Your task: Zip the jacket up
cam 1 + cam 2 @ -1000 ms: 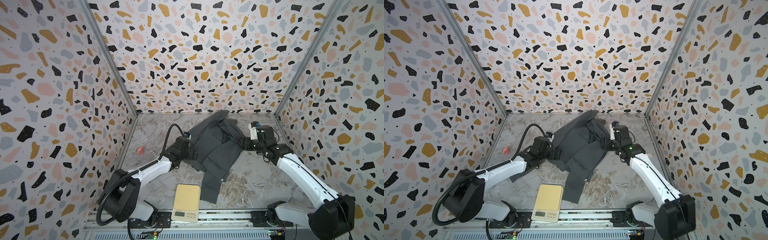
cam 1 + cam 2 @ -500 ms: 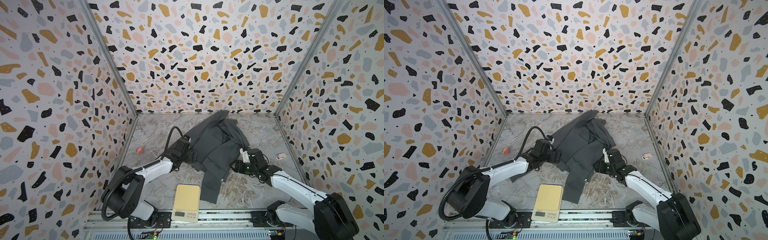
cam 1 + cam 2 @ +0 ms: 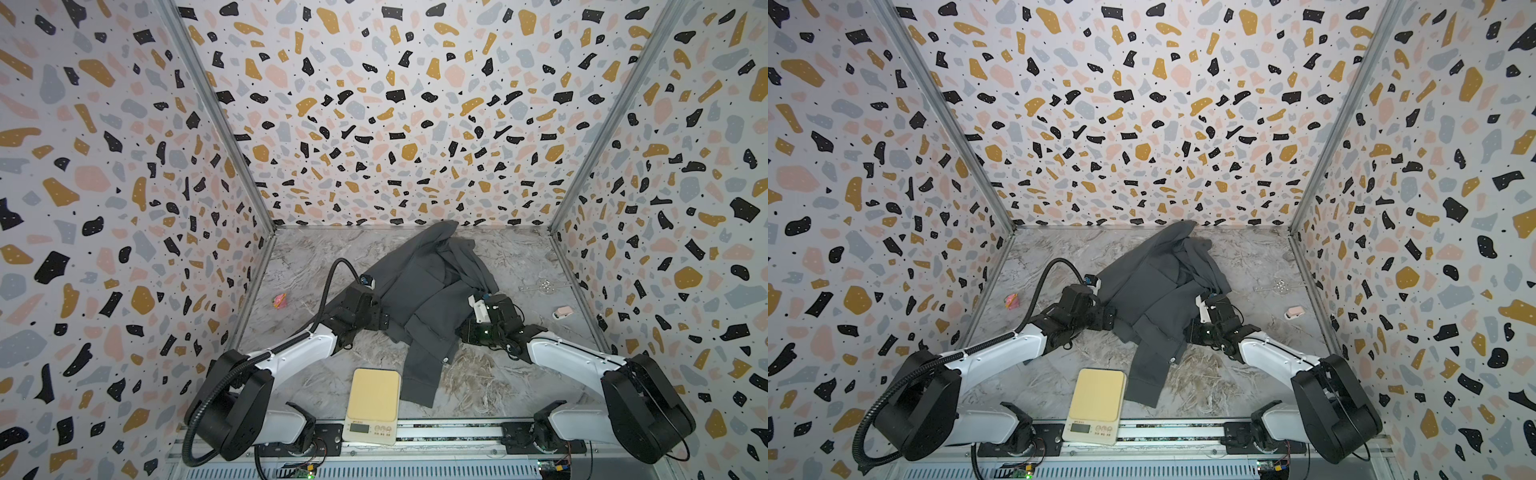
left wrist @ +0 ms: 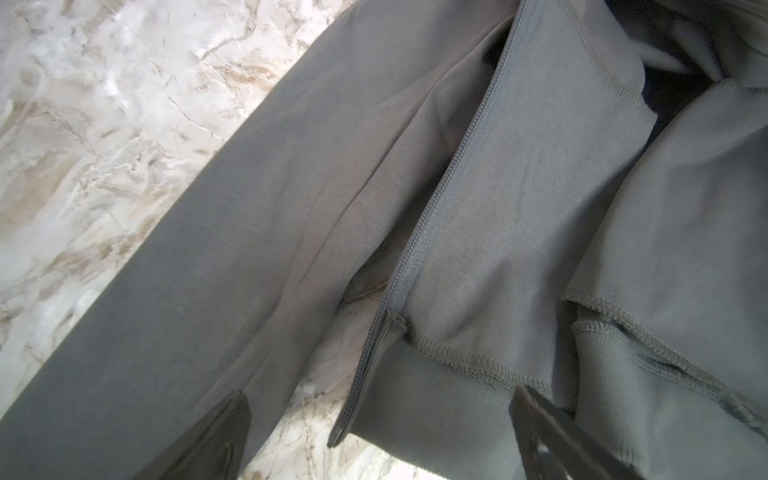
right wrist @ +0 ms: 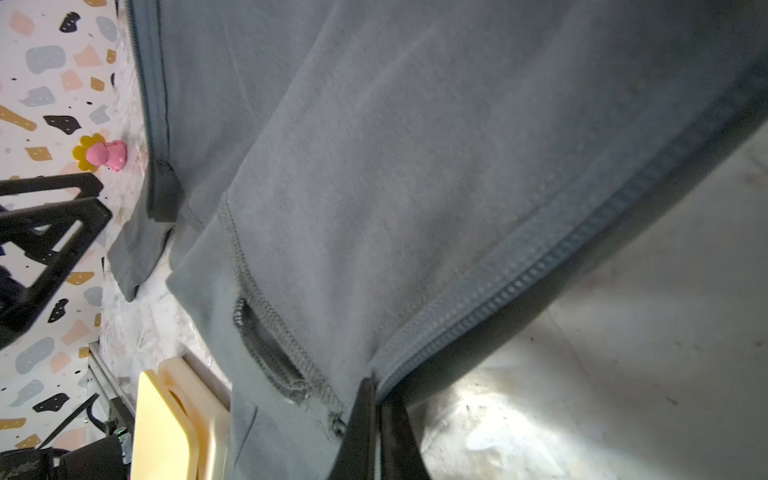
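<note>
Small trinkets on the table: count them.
3: pink-and-yellow toy left of the jacket; clear piece and pink block right of it. The jacket may hide more.

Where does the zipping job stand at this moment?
Done: nothing zipped; the jacket lies rumpled and open, its zipper edges apart. In hand: the right gripper is shut on one of them near the hem; the left gripper stands open at the other hem corner, holding nothing. Left: grip that side, join the ends, zip up.
</note>
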`<state>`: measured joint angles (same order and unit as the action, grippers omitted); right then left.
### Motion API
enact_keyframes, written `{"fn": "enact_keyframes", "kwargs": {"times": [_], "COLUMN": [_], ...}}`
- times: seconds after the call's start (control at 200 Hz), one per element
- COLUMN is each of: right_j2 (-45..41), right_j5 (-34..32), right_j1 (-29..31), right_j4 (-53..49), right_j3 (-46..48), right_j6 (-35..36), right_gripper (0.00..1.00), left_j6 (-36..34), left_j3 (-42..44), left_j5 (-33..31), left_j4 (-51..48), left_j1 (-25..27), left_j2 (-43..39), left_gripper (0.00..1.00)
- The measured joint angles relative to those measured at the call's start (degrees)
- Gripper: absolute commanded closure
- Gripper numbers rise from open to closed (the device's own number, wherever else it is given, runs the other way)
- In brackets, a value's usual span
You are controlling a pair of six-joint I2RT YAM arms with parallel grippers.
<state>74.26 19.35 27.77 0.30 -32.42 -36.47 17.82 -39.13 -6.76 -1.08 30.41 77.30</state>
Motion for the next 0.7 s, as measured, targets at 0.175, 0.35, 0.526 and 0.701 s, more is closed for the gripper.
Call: {"fn": "enact_keyframes", "kwargs": {"times": [0.175,0.35,0.526,0.701], "right_j2": [-5.1,-10.8,-10.4,-1.0], "right_j5": [-3.4,-13.3,-22.5,-28.4], "right_j1": [-0.6,-2.3,-1.6,7.0], "right_j4": [-8.2,-22.5,-34.3,-41.1], "right_j3": [-3.9,-11.0,-18.2,-26.6], "right_j6": [3.5,6.4,7.8,6.9], "right_gripper": [1.00,1.00,1.00,1.00], "left_j6": [0.0,-0.3,-0.3,-0.1], "left_j3": [1.0,1.5,3.0,5.2], "left_j5": [0.1,0.3,0.3,0.3], "left_j4": [0.4,0.4,1.2,1.2], "left_j1": [0.0,0.0,0.0,0.0], "left_j2": [-0.9,-2.1,-4.4,-7.5], "left_gripper": [0.00,0.00,0.00,0.00]}}
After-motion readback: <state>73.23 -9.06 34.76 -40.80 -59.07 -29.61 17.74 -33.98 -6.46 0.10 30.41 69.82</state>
